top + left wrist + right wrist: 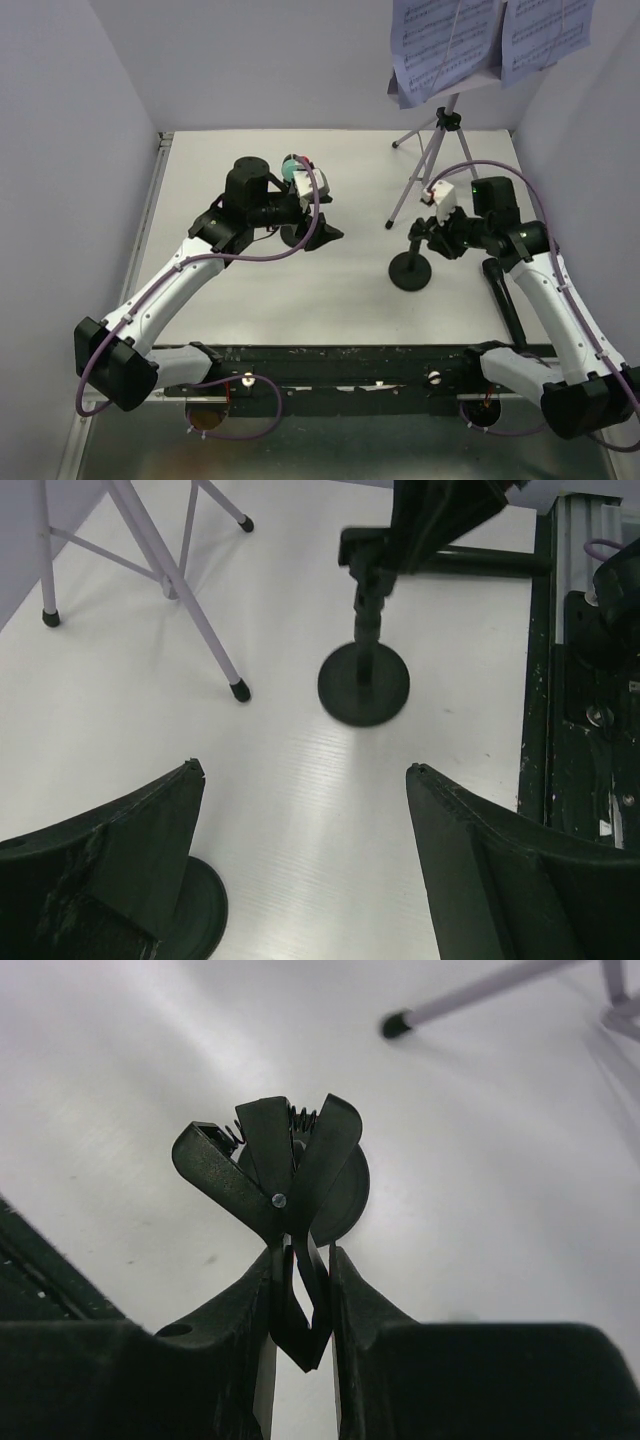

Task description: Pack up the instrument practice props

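Clamping mic holder [296, 1165] near tripod [398, 1026], right claw [303, 1265]

The worktop [300, 810] is showing a smooth white surface with a soft sheen. The holder [290, 1175] is looking like matt black plastic, its clip carrying a metal spring. The rack [176, 580] is showing smooth lilac tubing; the pages [445, 45] are looking like paper.

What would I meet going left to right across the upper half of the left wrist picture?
Lilac tripod legs, black round-based mic holder, black rail along the table edge.
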Tool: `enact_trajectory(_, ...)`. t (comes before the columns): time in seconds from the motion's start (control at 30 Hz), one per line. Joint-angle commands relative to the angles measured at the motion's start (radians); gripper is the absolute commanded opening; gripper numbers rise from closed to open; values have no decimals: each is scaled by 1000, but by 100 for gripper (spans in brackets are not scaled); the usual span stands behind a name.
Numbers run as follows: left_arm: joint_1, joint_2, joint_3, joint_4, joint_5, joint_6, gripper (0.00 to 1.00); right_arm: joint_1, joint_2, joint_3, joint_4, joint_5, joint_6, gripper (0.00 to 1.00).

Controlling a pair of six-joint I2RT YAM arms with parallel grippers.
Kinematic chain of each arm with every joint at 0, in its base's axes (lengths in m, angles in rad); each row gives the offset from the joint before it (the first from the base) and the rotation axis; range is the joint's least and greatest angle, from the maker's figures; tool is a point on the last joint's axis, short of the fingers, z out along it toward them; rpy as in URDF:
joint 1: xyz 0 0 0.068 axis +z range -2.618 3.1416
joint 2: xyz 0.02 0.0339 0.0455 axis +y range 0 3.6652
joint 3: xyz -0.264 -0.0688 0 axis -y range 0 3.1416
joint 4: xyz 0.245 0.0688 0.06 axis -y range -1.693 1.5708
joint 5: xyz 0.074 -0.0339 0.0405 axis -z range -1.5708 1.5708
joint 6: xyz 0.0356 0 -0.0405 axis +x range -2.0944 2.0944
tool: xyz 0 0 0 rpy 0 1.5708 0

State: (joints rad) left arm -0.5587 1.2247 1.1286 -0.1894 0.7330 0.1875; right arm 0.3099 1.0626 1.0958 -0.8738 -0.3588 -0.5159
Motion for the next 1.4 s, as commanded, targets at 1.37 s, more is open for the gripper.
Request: enact_trajectory(1.37,-13,-7,34,-173,75,66,91,-904,369,227,203,-19,-85,11)
